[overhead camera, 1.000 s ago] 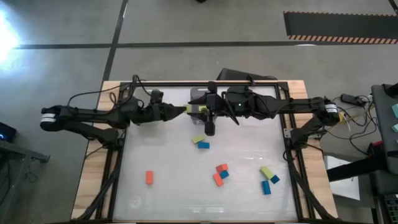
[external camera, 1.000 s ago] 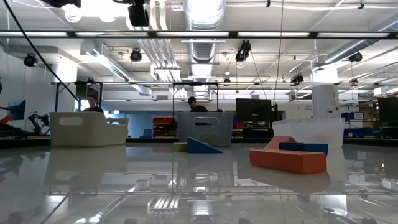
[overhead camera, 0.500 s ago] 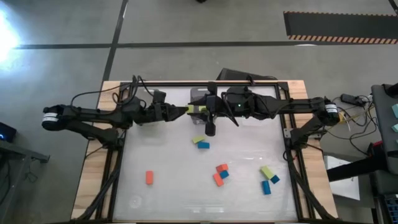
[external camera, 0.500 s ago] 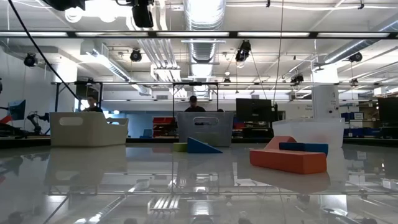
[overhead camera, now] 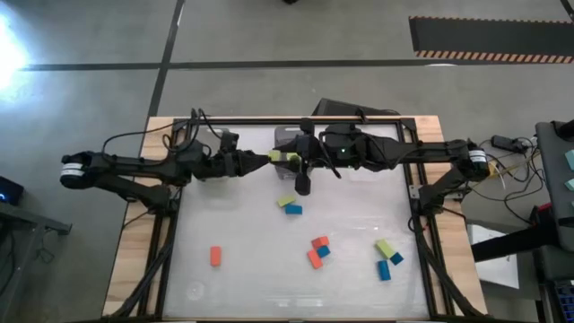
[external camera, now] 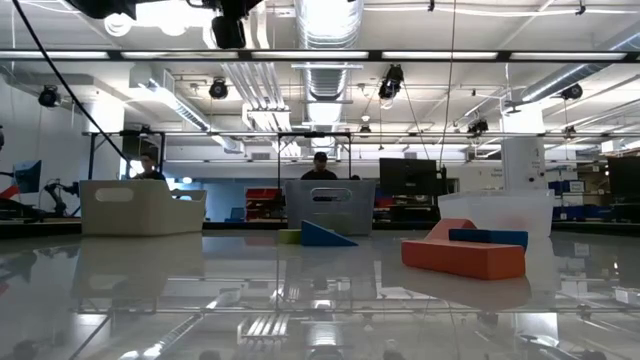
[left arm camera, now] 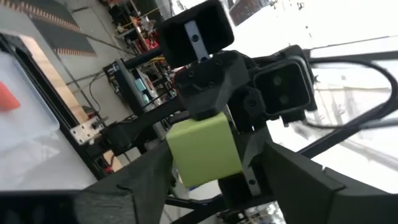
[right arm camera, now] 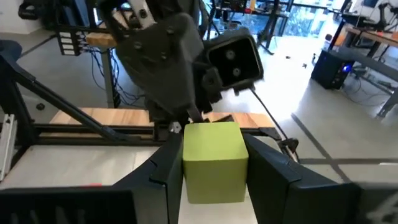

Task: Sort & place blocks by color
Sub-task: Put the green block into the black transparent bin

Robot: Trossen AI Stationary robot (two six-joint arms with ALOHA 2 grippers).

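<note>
A lime green block [overhead camera: 285, 157] is held in the air between my two grippers, over the table's far middle. My right gripper [overhead camera: 293, 158] reaches in from the right and is shut on it [right arm camera: 211, 163]. My left gripper [overhead camera: 272, 159] reaches in from the left, open, with a finger on either side of the same block [left arm camera: 204, 149]. Whether those fingers touch it, I cannot tell. Other orange-red, lime green and blue blocks lie on the table: a green and blue pair [overhead camera: 289, 205], a lone orange one [overhead camera: 215, 256], an orange and blue group [overhead camera: 317, 251], and a green and blue group [overhead camera: 387, 257]. My right gripper pinches the green block by two opposite side faces [right arm camera: 188, 165] between its two fingers [right arm camera: 166, 169]. The fingers come level from the table's right side. The block is lifted clear of the table and sits square between them.
A grey bin [overhead camera: 285, 135] stands at the far edge under the grippers. The low view shows a white bin [external camera: 140, 207], a grey bin [external camera: 330, 206] and a clear bin [external camera: 497, 211] along the far side. People show in the room behind.
My left gripper has opened wider around the green block. My right gripper and the block have kept still.
</note>
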